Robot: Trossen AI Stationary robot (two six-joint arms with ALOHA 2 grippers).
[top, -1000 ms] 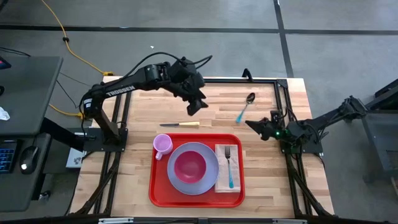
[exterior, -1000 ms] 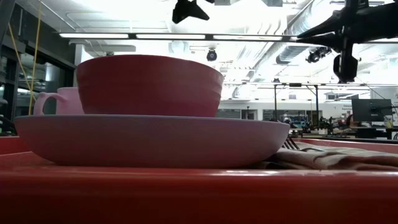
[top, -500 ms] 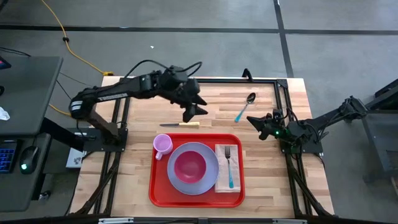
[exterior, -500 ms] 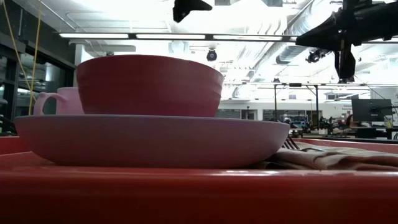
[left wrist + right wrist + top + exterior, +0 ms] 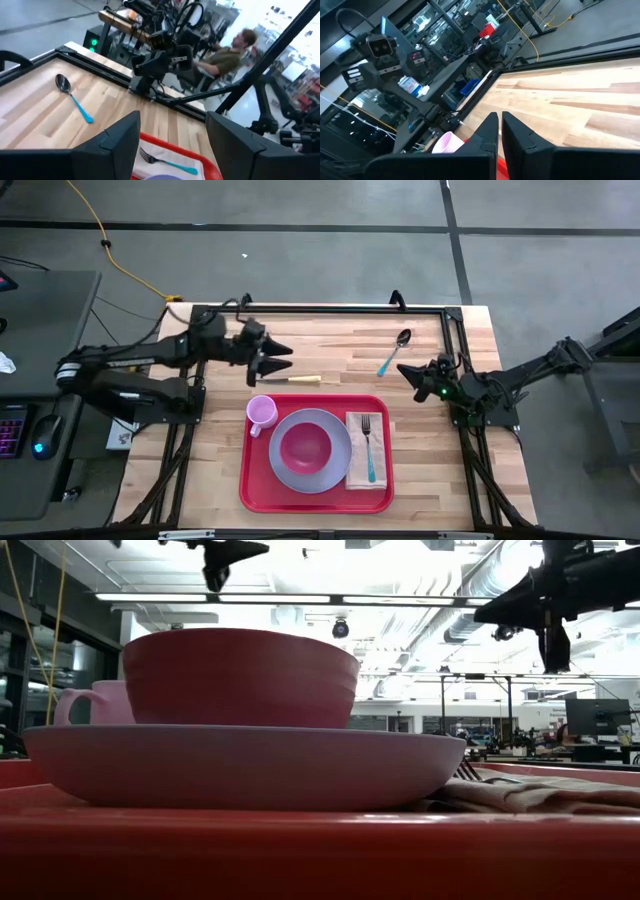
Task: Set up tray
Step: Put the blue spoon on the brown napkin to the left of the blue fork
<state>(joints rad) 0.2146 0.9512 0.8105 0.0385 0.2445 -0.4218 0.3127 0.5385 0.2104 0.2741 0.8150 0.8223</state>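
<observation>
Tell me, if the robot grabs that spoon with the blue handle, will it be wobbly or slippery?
Probably a little slippery: the spoon has a thin blue handle and lies flat on the wooden table, leaving little to grip. It looks stiff, not floppy, and likely light. Its rounded bowl might make it rock or spin if nudged sideways.

You have the tray (image 5: 258, 485) at the table's (image 5: 220, 470) near middle. On it, the plate (image 5: 285, 470) sits in the centre with the bowl (image 5: 305, 446) in it, the cup (image 5: 262, 413) at its left and the napkin (image 5: 358, 472) at its right, the fork (image 5: 369, 445) lying on that. Behind the tray lie the knife (image 5: 290, 380) and, further right, the spoon (image 5: 393, 352).
</observation>
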